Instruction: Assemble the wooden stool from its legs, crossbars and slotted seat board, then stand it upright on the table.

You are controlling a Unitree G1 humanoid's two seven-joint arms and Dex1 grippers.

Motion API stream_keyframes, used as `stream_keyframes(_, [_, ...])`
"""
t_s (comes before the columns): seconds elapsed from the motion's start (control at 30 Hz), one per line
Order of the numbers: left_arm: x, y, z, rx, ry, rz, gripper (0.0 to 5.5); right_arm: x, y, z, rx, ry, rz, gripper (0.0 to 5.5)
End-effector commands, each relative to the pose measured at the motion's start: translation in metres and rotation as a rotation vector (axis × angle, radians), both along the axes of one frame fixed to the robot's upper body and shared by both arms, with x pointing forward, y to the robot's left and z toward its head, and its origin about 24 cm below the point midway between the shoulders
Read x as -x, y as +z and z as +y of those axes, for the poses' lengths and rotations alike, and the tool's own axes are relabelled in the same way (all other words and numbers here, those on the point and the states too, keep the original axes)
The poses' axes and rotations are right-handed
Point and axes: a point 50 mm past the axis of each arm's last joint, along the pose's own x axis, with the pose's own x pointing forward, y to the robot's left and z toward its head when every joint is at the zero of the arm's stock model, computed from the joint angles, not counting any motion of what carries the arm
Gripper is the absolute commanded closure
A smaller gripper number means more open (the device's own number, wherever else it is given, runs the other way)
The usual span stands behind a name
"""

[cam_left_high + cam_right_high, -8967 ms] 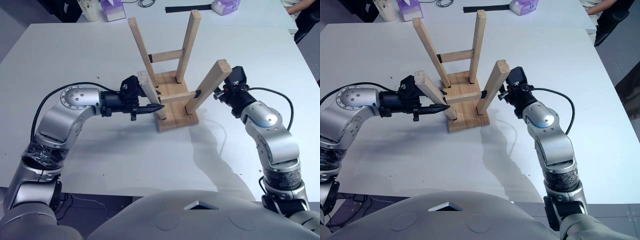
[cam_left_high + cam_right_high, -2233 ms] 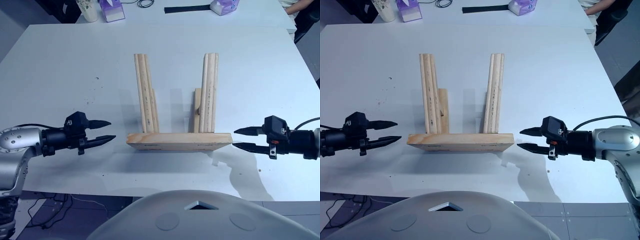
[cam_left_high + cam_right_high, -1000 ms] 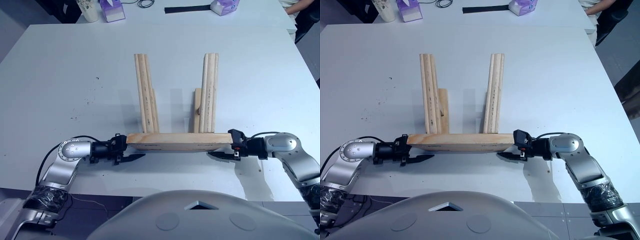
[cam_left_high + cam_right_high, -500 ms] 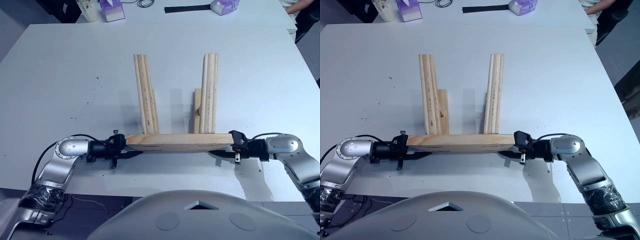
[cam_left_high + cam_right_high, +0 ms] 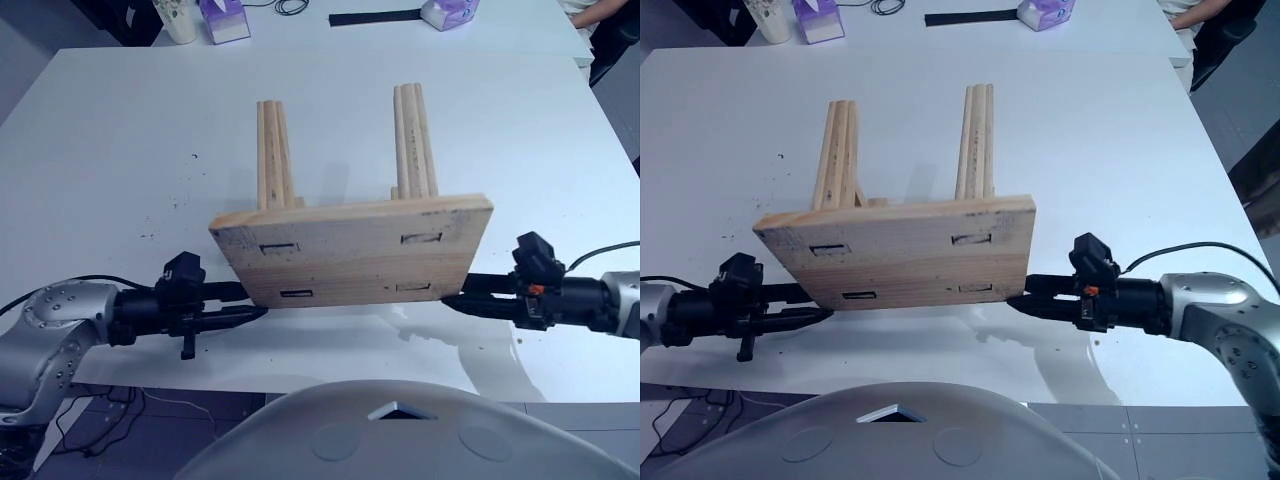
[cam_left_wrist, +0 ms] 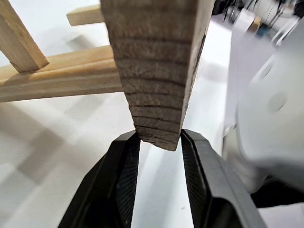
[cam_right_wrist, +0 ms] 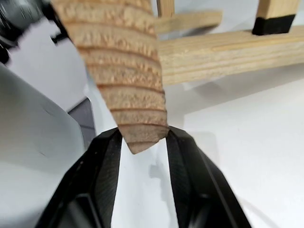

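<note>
While the head view shows the seat board (image 5: 350, 250) tilted, slots facing up, wrist views show the left end effector (image 6: 160, 136) and right end effector (image 7: 142, 133) pinching its lower edge.

No legible text, labels or numbers anywhere.
</note>
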Motion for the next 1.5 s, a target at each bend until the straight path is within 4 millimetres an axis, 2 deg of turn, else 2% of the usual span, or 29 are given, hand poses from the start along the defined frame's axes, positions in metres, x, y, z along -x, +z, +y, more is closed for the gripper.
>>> stream_keyframes(0.03, [-0.011, 0.109, -0.02, 0.085, -0.039, -0.04, 4.23, -0.001, 0.09, 0.012, -0.235, 0.088, 0.112, 4.12])
stream_keyframes(0.17, [-0.026, 0.133, -0.021, 0.137, -0.011, 0.127, 4.23, -0.008, 0.102, 0.003, -0.234, 0.13, 0.149, 4.12])
stream_keyframes(0.27, [-0.036, 0.141, -0.019, 0.15, 0.011, 0.248, 4.23, -0.015, 0.11, -0.002, -0.237, 0.152, 0.186, 4.12])
stream_keyframes(0.4, [-0.054, 0.127, -0.017, 0.187, 0.076, 0.317, 4.23, -0.035, 0.107, -0.007, -0.264, 0.084, 0.19, 4.12])
stream_keyframes(0.47, [-0.068, 0.121, -0.018, 0.196, 0.115, 0.352, 4.23, -0.054, 0.105, -0.008, -0.288, 0.013, 0.17, 4.12])
stream_keyframes(0.53, [-0.079, 0.115, -0.019, 0.198, 0.139, 0.399, 4.23, -0.07, 0.106, -0.005, -0.298, -0.029, 0.157, 4.12])
stream_keyframes(0.63, [-0.094, 0.094, -0.021, 0.155, 0.247, 0.472, 4.23, -0.088, 0.102, 0.002, -0.263, -0.098, 0.173, 4.12])
stream_keyframes(0.7, [-0.098, 0.085, -0.024, 0.121, 0.287, 0.494, 4.23, -0.096, 0.098, 0.01, -0.236, -0.167, 0.129, 4.12])
stream_keyframes(0.83, [-0.081, 0.073, -0.033, 0.076, 0.25, 0.48, 4.23, -0.081, 0.079, 0.017, -0.21, -0.187, 0.129, 4.12])
stream_keyframes(0.97, [-0.056, 0.046, -0.042, -0.046, 0.213, 0.427, 4.23, -0.058, 0.061, 0.036, -0.194, -0.173, 0.114, 4.12])
stream_keyframes(1.03, [-0.052, 0.039, -0.044, -0.07, 0.214, 0.389, 4.23, -0.051, 0.054, 0.043, -0.198, -0.184, 0.118, 4.12])
stream_keyframes(1.17, [-0.061, 0.033, -0.036, -0.071, 0.293, 0.337, 4.23, -0.046, 0.052, 0.05, -0.214, -0.195, 0.099, 4.12])
stream_keyframes(1.37, [-0.077, 0.025, -0.021, 0.056, 0.51, 0.33, 4.23, -0.061, 0.066, 0.051, -0.252, -0.205, 0.016, 4.12])
stream_keyframes(1.47, [-0.097, 0.032, -0.01, 0.191, 0.661, 0.374, 4.23, -0.071, 0.084, 0.049, -0.286, -0.218, -0.061, 4.12])
stream_keyframes(1.5, [-0.107, 0.035, -0.007, 0.223, 0.709, 0.38, 4.23, -0.081, 0.092, 0.045, -0.294, -0.251, -0.098, 4.12])
